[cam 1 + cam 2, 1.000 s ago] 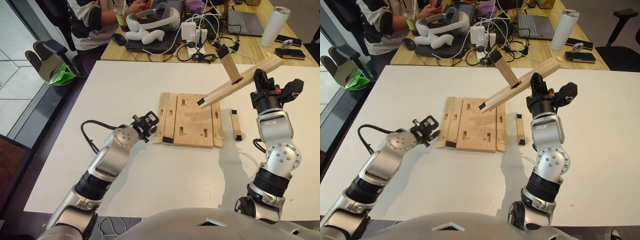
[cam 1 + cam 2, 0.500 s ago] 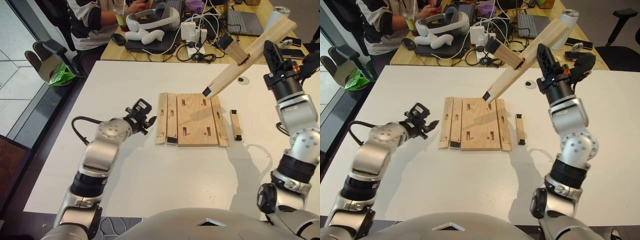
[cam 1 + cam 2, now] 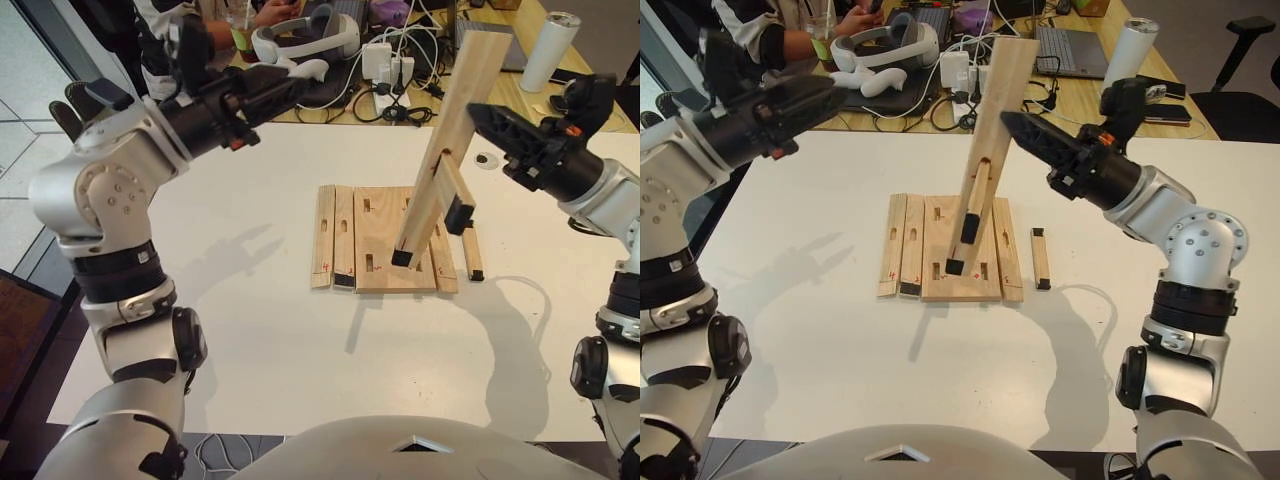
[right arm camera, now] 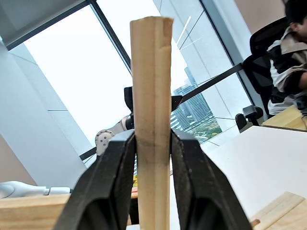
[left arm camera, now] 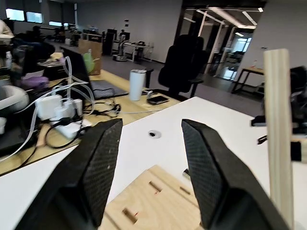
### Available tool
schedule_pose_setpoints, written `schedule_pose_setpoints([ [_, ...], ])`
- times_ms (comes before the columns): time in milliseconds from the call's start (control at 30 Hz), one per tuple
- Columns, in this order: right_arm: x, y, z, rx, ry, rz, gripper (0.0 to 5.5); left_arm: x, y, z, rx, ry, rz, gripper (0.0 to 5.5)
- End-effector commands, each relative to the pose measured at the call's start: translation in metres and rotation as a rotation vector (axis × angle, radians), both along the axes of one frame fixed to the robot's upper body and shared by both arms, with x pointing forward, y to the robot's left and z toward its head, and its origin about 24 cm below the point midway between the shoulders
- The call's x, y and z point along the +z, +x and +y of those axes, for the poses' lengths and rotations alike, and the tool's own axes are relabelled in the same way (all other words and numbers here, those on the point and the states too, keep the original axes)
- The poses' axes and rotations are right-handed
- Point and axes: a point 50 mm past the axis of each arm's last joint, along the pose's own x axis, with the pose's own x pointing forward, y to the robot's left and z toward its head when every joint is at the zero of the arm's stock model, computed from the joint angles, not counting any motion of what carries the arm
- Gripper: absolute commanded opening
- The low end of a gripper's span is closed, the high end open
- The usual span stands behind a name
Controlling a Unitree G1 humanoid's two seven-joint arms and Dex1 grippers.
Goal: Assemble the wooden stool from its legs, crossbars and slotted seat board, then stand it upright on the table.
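My right gripper [image 3: 476, 113] is shut on a long wooden leg [image 3: 445, 140], which stands almost upright; the wrist view shows the leg [image 4: 151, 96] pinched between both fingers [image 4: 192, 182]. A short crossbar [image 3: 455, 195] is joined to the leg's side. The leg's black-tipped lower end hangs over the slotted seat board [image 3: 375, 235], which lies flat mid-table. A loose crossbar [image 3: 472, 255] lies just right of the board. My left gripper [image 3: 293, 85] is raised high over the table's far left, open and empty, and its two pads [image 5: 100, 167] stand partly apart.
Two narrow slats [image 3: 333, 235] lie against the board's left side. A small round piece [image 3: 487, 158] and the shadow of my arm's cable [image 3: 530, 290] lie on the table at the right. A cluttered desk [image 3: 400, 90] with chargers, a headset and a tumbler [image 3: 550, 50] borders the far edge.
My right gripper swung the leg from a slant to nearly upright, bringing its lower end down over the board. My left arm rose from beside the board to high at the far left.
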Motion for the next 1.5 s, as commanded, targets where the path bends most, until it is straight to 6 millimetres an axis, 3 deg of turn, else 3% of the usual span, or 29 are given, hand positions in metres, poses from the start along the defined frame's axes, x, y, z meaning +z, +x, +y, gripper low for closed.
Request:
schedule_pose_setpoints([
  [33, 0.010, 0.000, 0.013, 0.097, -0.024, -0.043, 0.98, 0.019, 0.001, -0.023, -0.139, -0.074, -0.029, 2.27],
  [233, 0.014, 0.000, 0.019, 0.155, -0.034, -0.075, 0.98, 0.013, -0.011, -0.041, -0.297, -0.057, 0.003, 3.06],
  [400, 0.013, 0.000, 0.023, 0.186, -0.063, -0.102, 0.98, 0.012, -0.013, -0.049, -0.347, -0.065, 0.040, 3.15],
  [667, 0.002, -0.003, 0.030, 0.219, -0.144, -0.148, 0.98, 0.027, -0.016, -0.061, -0.449, -0.123, 0.055, 3.15],
  [900, 0.004, 0.000, 0.029, 0.218, -0.151, -0.174, 0.98, 0.016, -0.028, -0.069, -0.521, -0.071, 0.106, 3.15],
  [1367, 0.002, -0.001, 0.039, 0.261, -0.208, -0.243, 0.98, -0.005, -0.033, -0.084, -0.555, 0.020, 0.176, 3.15],
  [1500, 0.000, -0.002, 0.042, 0.277, -0.218, -0.257, 0.98, -0.012, -0.031, -0.090, -0.539, 0.028, 0.203, 2.51],
])
